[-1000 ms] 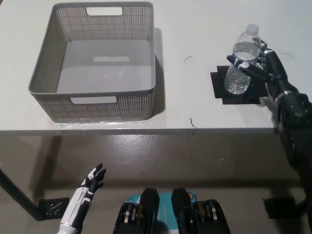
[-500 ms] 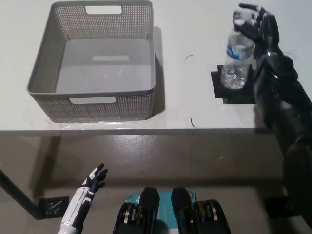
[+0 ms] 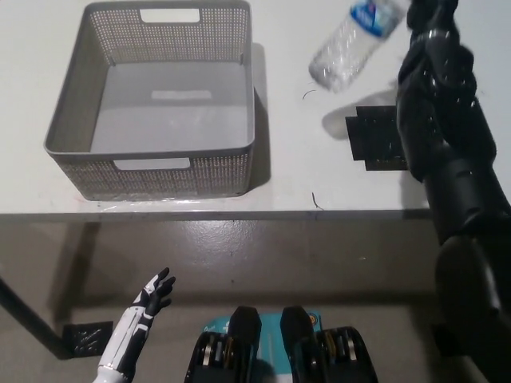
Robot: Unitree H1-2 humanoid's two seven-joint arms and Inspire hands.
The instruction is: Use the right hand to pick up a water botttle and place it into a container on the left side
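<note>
Left on the table (image 3: 287, 179), the grey basket (image 3: 156, 163) holds nothing.

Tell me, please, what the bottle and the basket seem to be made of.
The water bottle looks like clear, thin plastic: the table shows through it, and it has a blue label. The basket appears to be grey moulded plastic with a matte finish: its walls are finely perforated, with cut-out handles.

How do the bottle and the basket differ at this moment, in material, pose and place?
The bottle is clear plastic, while the basket is grey and woven-looking. The bottle is tilted and lifted off the table, casting a shadow; the basket sits flat on it. The bottle is near the top right by the black right arm; the basket stands at the left. The basket is much larger. The basket holds nothing yet.
</note>
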